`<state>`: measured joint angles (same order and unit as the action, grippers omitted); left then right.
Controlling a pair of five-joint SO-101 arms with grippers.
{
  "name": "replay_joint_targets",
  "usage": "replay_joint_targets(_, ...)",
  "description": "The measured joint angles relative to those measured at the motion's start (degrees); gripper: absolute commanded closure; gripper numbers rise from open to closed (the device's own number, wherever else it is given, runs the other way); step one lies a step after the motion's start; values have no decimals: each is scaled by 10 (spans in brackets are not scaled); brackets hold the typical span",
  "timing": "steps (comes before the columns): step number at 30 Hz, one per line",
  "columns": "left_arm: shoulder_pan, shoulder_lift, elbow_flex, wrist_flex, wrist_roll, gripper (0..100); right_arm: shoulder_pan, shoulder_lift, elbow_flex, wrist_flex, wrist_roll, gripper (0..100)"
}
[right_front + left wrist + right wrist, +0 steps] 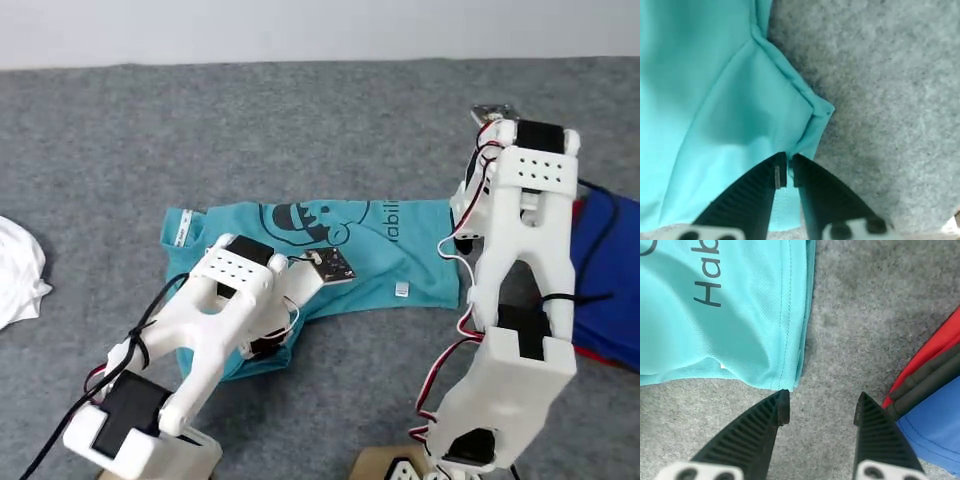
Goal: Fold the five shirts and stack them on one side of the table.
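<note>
High view first: the teal shirt (380,260) lies spread out mid-tabletop (300,120). There's a white shirt (18,270) bunched at the left edge and a blue shirt (610,270) at the right edge. The left arm (215,310) bends over the teal shirt's near-left part, and the right arm (520,250) stands between teal and blue.

Left wrist view: the left gripper (786,172) has its fingers pressed together, pinching the teal shirt's edge.

Right wrist view: the right gripper (820,407) is spread wide over grey tabletop, just off the teal shirt's hem corner.
</note>
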<state>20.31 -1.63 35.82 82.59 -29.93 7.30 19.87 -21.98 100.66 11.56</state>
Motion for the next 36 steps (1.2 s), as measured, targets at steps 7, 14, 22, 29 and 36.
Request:
replay_joint_targets(7, 0, -5, 10, 46, -21, 995, 0, 0, 0, 0, 0, 779)
replay_joint_targets(14, 0, -5, 10, 100, -60, 996, 0, 0, 0, 0, 0, 779)
replay_joint_targets(22, 0, -5, 10, 110, -62, 995, 0, 0, 0, 0, 0, 779)
replay_joint_targets(29, -52, -5, 10, 110, -62, 992, 0, 0, 0, 0, 22, 779)
replay_joint_targets(36, -55, -5, -2, 110, -44, 924, -20, 0, 0, 0, 23, 779)
